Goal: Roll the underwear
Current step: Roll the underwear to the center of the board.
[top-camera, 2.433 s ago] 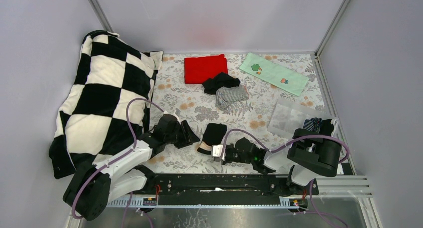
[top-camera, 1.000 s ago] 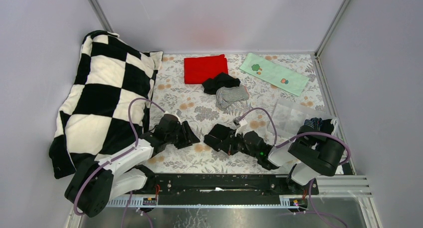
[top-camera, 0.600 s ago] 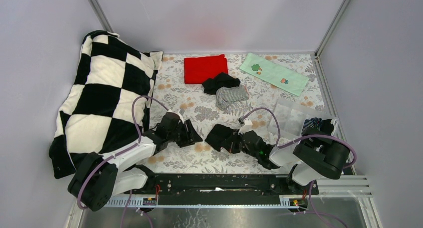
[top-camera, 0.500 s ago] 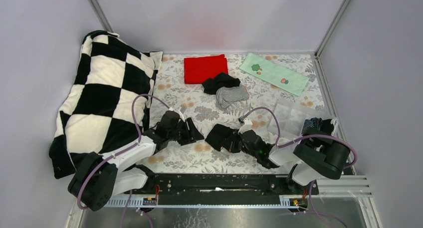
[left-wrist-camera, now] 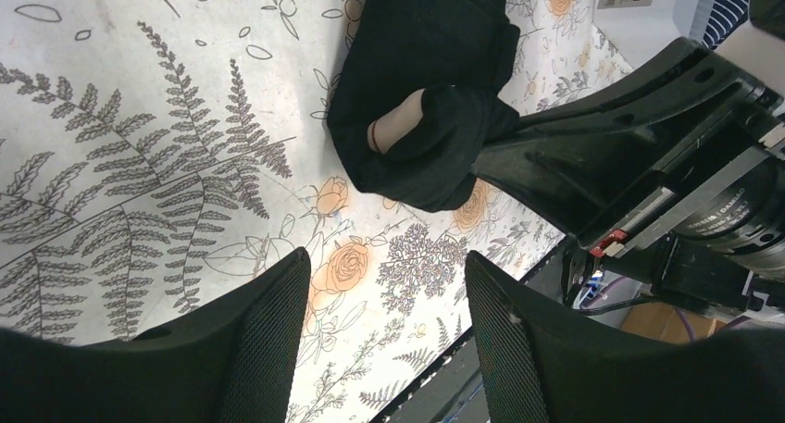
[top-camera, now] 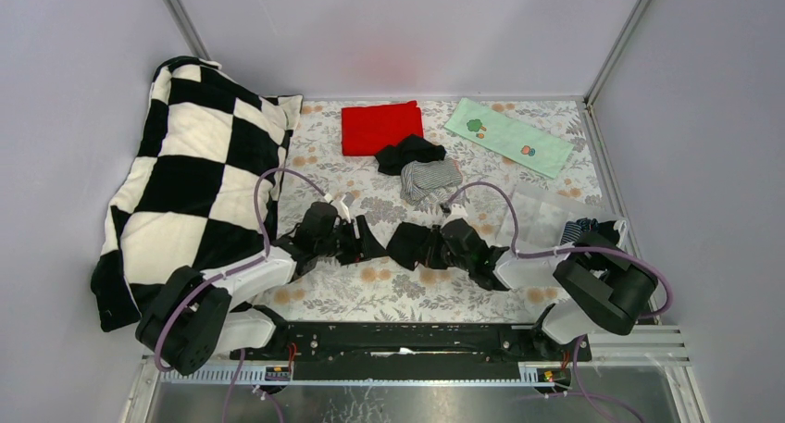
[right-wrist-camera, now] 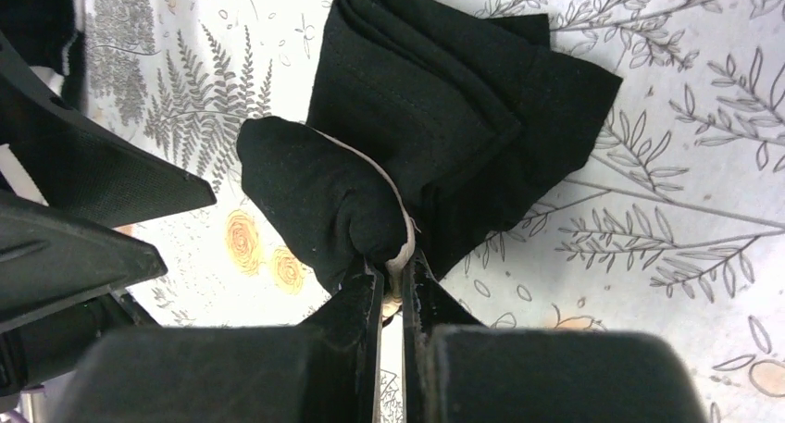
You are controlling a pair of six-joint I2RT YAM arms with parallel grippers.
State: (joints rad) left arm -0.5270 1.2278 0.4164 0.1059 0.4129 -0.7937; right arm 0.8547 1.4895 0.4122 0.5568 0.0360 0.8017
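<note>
My right gripper (right-wrist-camera: 389, 277) pinches the rolled end of the black brief (right-wrist-camera: 435, 108); the folded rest stretches away from the jaws. My left gripper (left-wrist-camera: 384, 256) is spread and faces the brief from the opposite side, near but apart. The brief lies well nearer than the red cloth (top-camera: 381, 127), the other briefs (top-camera: 421, 171) touching that cloth's near edge. Both wrist views show the pale band (right-wrist-camera: 384, 187); from above the arm (top-camera: 486, 258) hides it.
</note>
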